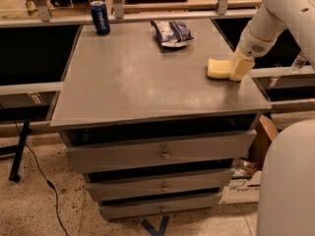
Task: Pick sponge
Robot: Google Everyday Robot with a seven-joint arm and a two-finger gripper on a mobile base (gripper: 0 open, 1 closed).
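Resting flat on the counter (147,82), right side, close to the right edge: sponge (218,68), pale yellow. Gripper (241,67): low at the sponge's right end, touching or overlapping it; whether it is open or closed on the sponge cannot be told. Far edge: blue soda can (100,16), left; snack bag (172,32), centre. Status: approach judged done; sponge not yet raised, so secure grasp and lift remain.
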